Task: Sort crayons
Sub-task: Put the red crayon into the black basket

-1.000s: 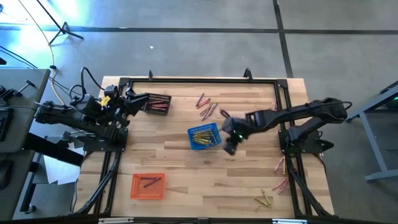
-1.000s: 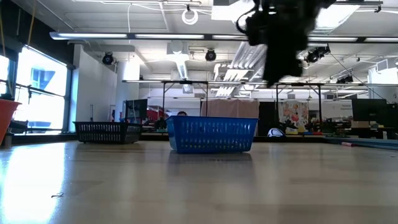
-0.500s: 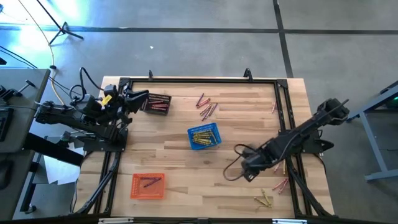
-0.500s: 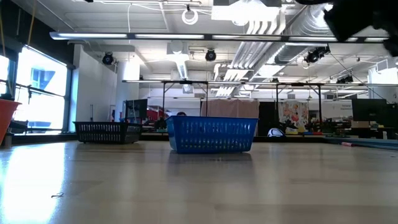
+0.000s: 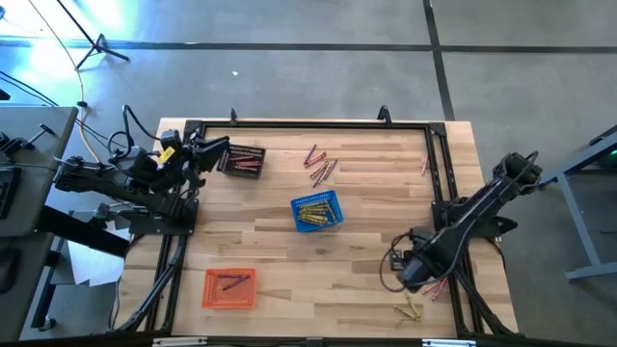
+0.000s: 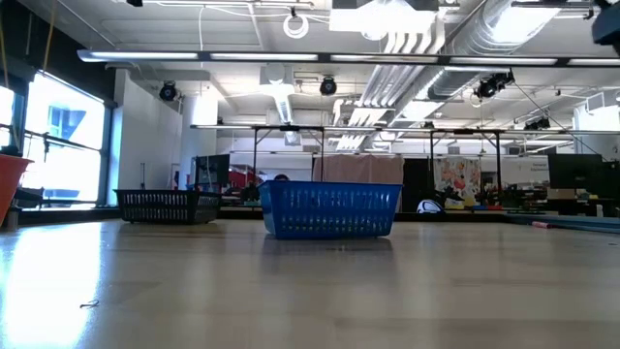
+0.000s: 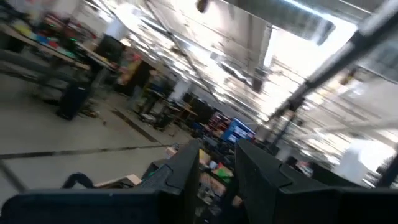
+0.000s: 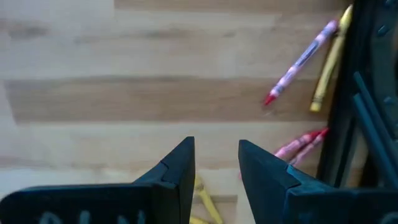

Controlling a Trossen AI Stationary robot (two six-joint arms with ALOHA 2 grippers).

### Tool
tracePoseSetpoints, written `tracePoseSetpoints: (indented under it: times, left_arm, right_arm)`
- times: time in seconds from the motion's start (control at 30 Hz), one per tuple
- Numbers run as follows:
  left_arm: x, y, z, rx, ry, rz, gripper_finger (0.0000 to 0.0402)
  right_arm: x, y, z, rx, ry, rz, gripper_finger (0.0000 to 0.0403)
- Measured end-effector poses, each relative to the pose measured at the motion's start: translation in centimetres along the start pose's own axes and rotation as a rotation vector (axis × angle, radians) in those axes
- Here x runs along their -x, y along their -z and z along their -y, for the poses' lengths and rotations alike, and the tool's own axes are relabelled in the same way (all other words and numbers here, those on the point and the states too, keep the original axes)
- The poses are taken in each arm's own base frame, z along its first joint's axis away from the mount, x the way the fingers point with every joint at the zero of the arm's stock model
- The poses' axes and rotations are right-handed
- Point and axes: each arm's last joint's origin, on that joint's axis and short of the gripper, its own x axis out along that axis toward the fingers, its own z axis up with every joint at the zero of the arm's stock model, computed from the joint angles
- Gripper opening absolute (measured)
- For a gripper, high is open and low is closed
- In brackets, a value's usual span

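Loose crayons lie on the wooden table: a red-pink group (image 5: pixel 319 165) at the far middle, yellow ones (image 5: pixel 410 310) and pink ones (image 5: pixel 434 287) near the right near corner. My right gripper (image 5: pixel 410 273) hovers over that corner, open and empty. Its wrist view (image 8: pixel 215 167) shows a pink crayon (image 8: pixel 300 61), a yellow one (image 8: pixel 329 62) and a pink pair (image 8: pixel 301 144) flat on the wood ahead of the fingers. My left gripper (image 5: pixel 214 152) waits by the black basket (image 5: pixel 243 159), open (image 7: pixel 217 171) and empty.
A blue basket (image 5: pixel 315 212) with yellow crayons stands mid-table and also shows in the low view (image 6: pixel 330 208). An orange basket (image 5: pixel 229 287) with purple crayons stands near left. The black basket holds red crayons. A black frame rail (image 8: pixel 364 93) runs along the table's right edge.
My right gripper has swung from beside the blue basket toward the table's near right corner, over the loose crayons there, and has left the low view. Its fingers stay empty. No crayon or basket has moved.
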Motion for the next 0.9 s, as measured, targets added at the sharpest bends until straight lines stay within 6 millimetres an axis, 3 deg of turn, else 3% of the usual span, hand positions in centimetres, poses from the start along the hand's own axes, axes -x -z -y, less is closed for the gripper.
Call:
tracePoseSetpoints:
  times: [0.23, 0.4, 0.53, 0.73, 0.9]
  left_arm:
    - [0.0, -1.0, -0.5, -0.080, -0.209, 0.143, 0.0090]
    - [0.3, -1.9, -0.4, -0.153, -0.170, 0.176, 0.0090]
    - [0.6, -2.2, -0.4, -0.274, -0.135, 0.165, 0.0090]
    - [1.2, -2.7, -0.5, -0.322, -0.136, 0.183, 0.0090]
    - [1.7, -3.3, -0.7, -0.385, -0.145, 0.201, 0.0090]
  right_arm:
    - [-1.4, 1.4, 0.0, -0.008, 0.111, -0.055, 0.0110]
    - [-1.6, 1.5, -0.1, -0.028, 0.103, -0.045, 0.0110]
    - [-1.8, 1.2, 0.1, -0.039, 0.116, -0.014, 0.0110]
    - [-4.0, 0.2, 0.0, -0.071, 0.104, -0.046, 0.0110]
    - [-5.5, -1.2, 1.5, -0.073, 0.102, -0.108, 0.0110]
